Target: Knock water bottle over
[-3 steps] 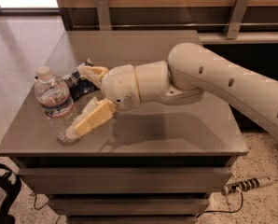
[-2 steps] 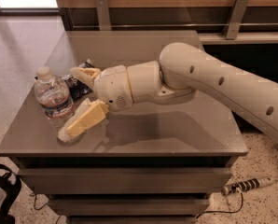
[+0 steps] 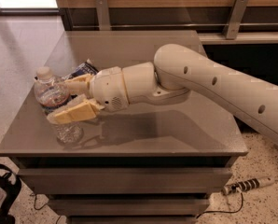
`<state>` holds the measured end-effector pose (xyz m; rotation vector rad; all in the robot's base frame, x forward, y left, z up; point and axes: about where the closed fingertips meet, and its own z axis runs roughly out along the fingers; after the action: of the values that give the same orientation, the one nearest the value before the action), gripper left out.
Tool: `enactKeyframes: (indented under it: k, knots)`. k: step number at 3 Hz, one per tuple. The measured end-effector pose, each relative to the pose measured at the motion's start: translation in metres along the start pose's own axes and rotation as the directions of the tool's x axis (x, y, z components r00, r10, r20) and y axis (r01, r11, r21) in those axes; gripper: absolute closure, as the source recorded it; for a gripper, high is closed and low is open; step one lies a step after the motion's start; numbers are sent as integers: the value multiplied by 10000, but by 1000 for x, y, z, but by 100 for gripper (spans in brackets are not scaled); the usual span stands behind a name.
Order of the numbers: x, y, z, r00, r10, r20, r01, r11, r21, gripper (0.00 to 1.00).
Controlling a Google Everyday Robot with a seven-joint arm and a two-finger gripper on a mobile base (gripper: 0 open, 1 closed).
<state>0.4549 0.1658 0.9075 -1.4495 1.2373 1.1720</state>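
Observation:
The water bottle [image 3: 51, 93] is small, clear and ribbed, with a white cap and a thin label band. It stands at the left side of the grey table [image 3: 143, 139] and is upright. My gripper [image 3: 60, 101] reaches in from the right. It is open, with one finger [image 3: 78, 112] across the bottle's front and the other finger [image 3: 77, 84] behind it. The front finger touches the bottle's body.
A dark blue snack bag [image 3: 85, 69] lies just behind the gripper. The table's left edge is close to the bottle. A wood-panelled wall with metal brackets runs behind. A black bag [image 3: 1, 195] and a cable lie on the floor.
My gripper has pushed further left against the bottle. The bottle is still upright.

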Motion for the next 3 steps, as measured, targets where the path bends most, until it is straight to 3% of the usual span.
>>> enactKeyframes:
  k: [2, 3]
  knots:
    - [-2, 2, 4, 10000, -43, -7, 43, 10000, -79, 87]
    - [-3, 4, 5, 10000, -64, -10, 64, 9999, -116, 100]
